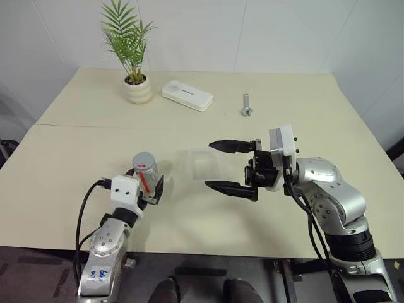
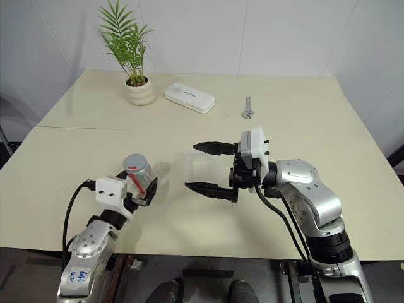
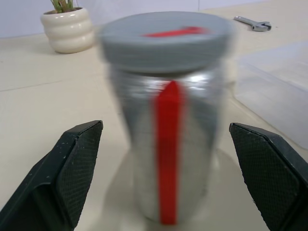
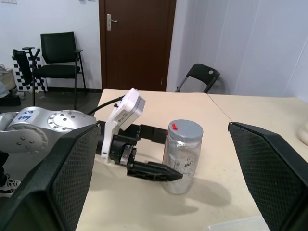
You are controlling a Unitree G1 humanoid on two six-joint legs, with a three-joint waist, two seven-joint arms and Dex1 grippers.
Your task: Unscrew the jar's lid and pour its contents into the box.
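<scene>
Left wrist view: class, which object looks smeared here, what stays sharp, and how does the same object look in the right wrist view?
Left wrist view: the jar and its lid are blurred, while the black fingers stay crisp. Right wrist view: the jar is sharp and casts a soft shadow on the table.

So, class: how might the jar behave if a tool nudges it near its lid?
The jar stands upright, taller than wide, so a high push would probably tip it. Being cylindrical, it would likely roll once down. It looks nearly empty, so probably light.
</scene>
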